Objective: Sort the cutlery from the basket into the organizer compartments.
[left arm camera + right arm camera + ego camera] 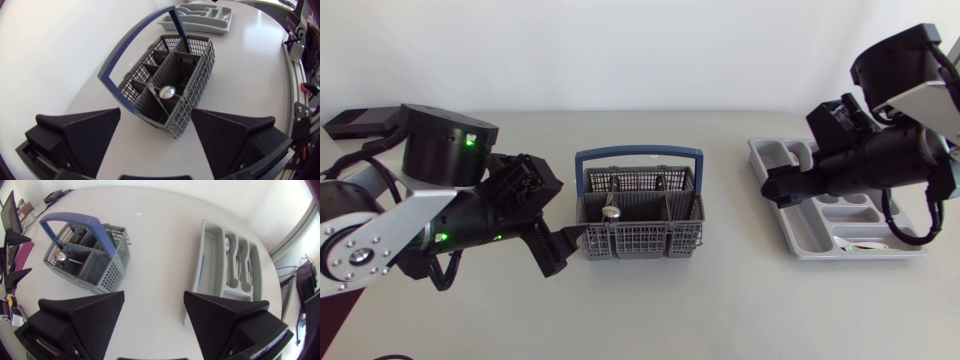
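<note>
One spoon (610, 210) shows in the basket (640, 240) at the desk's middle, bowl up in a compartment at its left end. The left jaws stand open just beside that end, likely lined up to reach for it. The right jaws, open and empty, hover over the organizer's (865, 250) left rim near the desk's right edge, probably out of the way.

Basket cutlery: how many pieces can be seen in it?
1: a spoon, bowl end up, in the compartment of the basket nearest the left pincer. The other compartments look empty, though their walls may hide something lying low.
</note>
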You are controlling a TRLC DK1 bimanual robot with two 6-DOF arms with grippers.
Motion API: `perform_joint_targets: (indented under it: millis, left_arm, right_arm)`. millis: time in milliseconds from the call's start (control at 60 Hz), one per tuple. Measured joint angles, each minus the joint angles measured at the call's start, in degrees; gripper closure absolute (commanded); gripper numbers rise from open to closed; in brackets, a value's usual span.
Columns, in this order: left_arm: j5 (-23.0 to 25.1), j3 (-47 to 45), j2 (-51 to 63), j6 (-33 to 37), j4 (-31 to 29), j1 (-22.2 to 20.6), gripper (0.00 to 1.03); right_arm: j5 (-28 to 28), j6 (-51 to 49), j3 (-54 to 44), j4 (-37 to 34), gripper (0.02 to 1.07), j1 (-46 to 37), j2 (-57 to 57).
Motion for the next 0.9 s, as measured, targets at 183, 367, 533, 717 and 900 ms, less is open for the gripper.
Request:
perform_joint_targets:
  millis: [183,367,533,717,900]
  left_arm:
    - [5.62,2.82,0.07,-3.63,-6.82,2.54,0.09]
    - [14.49,12.61,3.41,-11.58,-15.28,3.82,0.10]
    - [22.43,21.31,12.39,-19.87,-21.24,6.62,0.12]
    - [26.58,23.63,19.82,-24.79,-24.94,7.74,0.12]
    - [27.67,24.63,23.91,-27.17,-25.44,7.85,0.14]
  right_arm:
    - [4.22,2.62,0.98,0.20,0.21,8.72,0.61]
    - [5.46,4.04,2.19,0.68,0.21,12.28,1.97]
    - [5.90,5.11,2.19,0.87,0.21,13.00,2.58]
    - [6.14,5.29,2.19,0.87,0.21,13.00,2.56]
    - [6.34,5.29,1.88,1.07,0.21,13.00,2.56]
